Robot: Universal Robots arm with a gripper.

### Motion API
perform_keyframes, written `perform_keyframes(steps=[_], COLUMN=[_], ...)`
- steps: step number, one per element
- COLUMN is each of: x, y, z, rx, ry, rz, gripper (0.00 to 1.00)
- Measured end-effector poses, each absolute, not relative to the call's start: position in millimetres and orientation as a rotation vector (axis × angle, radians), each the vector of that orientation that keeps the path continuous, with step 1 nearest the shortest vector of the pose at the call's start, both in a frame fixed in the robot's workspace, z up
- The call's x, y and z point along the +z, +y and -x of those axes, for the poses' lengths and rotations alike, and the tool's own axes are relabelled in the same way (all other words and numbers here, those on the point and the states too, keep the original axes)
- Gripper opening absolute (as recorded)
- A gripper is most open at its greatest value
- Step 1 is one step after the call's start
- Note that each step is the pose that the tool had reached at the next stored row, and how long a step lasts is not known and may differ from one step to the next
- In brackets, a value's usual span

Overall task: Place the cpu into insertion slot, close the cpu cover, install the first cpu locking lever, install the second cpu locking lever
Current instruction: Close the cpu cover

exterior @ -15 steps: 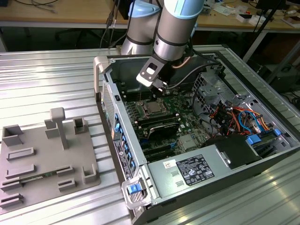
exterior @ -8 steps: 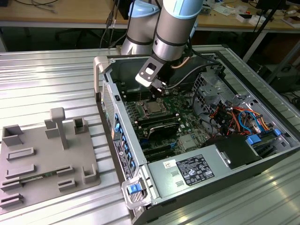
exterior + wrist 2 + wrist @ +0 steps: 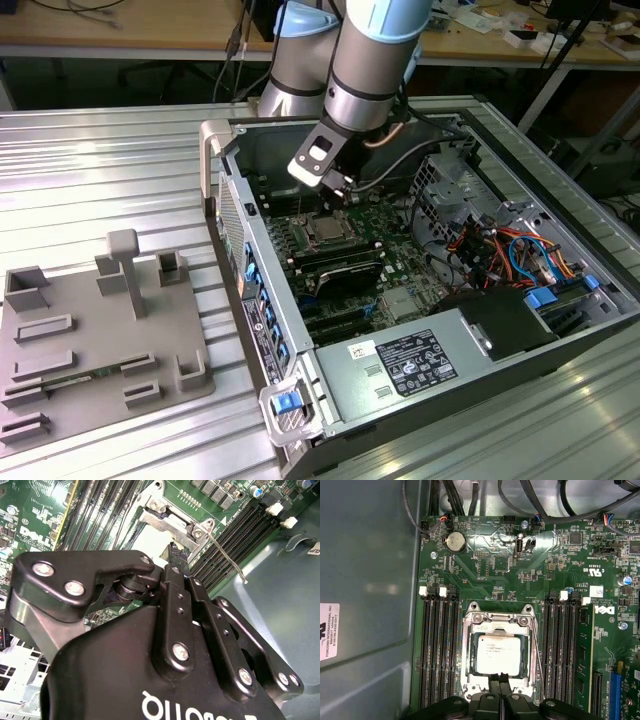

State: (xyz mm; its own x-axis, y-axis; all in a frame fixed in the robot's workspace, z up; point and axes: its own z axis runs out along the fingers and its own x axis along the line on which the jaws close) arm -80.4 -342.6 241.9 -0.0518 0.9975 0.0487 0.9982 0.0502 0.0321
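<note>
Closed fingers [image 3: 496,686] at the edge of the cpu cover [image 3: 470,645], wire lever [image 3: 226,555] unlatched.
My tips are pressed together on nothing, just at the cover's rim; the cover looks to lie flat over the cpu [image 3: 500,653], which is seated beneath its window. The lever's free end hangs out over the memory slots [image 3: 440,650] (springy, I'd guess). Pushed off-centre, it could slip from my tips and snap back, or fail to latch and leave the cover loose; a skid might scrape those slots.
</note>
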Motion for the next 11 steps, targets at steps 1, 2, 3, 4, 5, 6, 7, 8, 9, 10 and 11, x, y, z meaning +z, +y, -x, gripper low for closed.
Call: perform_keyframes(steps=[1, 2, 3, 4, 5, 6, 7, 8, 9, 10, 11], x=[240.6, 239.7, 239.0, 238.0, 237.1, 235.9, 235.0, 232.8, 230.9, 229.4, 227.0], y=[-342.6, -342.6, -342.6, -342.6, -342.6, -342.6, -342.6, -342.6, -342.6, -342.6, -342.6], z=[80.7, 81.0, 81.3, 81.9, 82.2, 82.6, 83.0, 83.6, 84.1, 84.5, 85.0], rx=[-0.089, -0.089, -0.089, -0.089, -0.089, -0.088, -0.088, -0.087, -0.087, -0.086, -0.086], ry=[-2.267, -2.267, -2.267, -2.267, -2.267, -2.267, -2.268, -2.270, -2.271, -2.272, -2.273], rz=[2.154, 2.154, 2.154, 2.154, 2.154, 2.153, 2.152, 2.149, 2.147, 2.146, 2.144], gripper=[0.11, 0.11, 0.11, 0.11, 0.11, 0.11, 0.11, 0.11, 0.11, 0.11, 0.11])
